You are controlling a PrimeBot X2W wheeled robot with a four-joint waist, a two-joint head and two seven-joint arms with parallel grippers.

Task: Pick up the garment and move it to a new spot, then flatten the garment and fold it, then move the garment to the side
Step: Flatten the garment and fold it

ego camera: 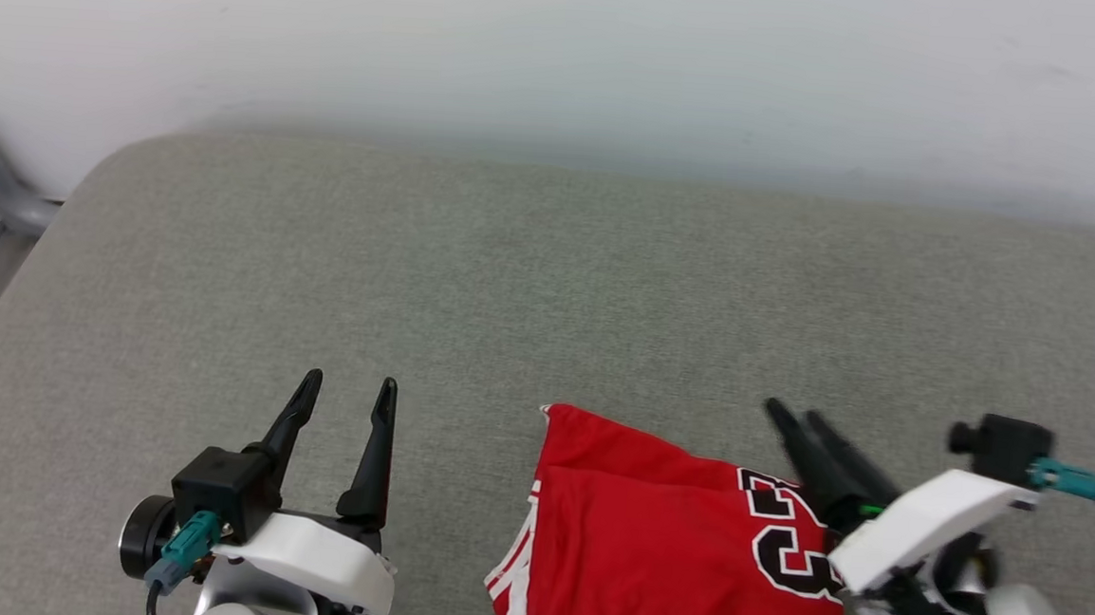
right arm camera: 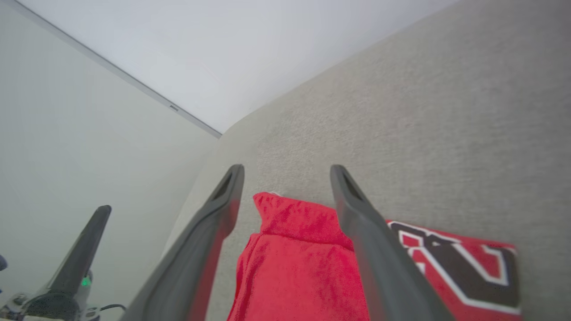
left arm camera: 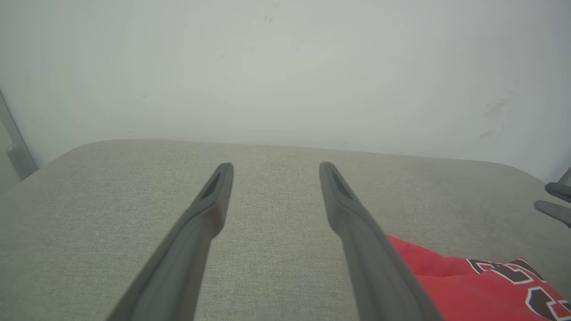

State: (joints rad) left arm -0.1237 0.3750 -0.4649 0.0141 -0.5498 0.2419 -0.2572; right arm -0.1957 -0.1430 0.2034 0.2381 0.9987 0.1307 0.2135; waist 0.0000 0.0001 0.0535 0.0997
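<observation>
the garment (ego camera: 666, 543) lies folded in a red packet on the grey cushion (ego camera: 511, 277), low in the head view and right of centre, with its number showing at the right. the fabric looks thin, so a nip that catches just the top layer could pull the fold open, and a sideways shove could bunch it. the right pincer (ego camera: 791, 411) hangs over the packet's right edge, fingers apart, holding nothing. the left pincer (ego camera: 353, 379) sits left of the cloth and clear of it, also spread and empty.

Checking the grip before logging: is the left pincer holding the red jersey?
No, the left pincer stands open above the bare grey fabric surface, clear of the red soft-fabric jersey.
</observation>
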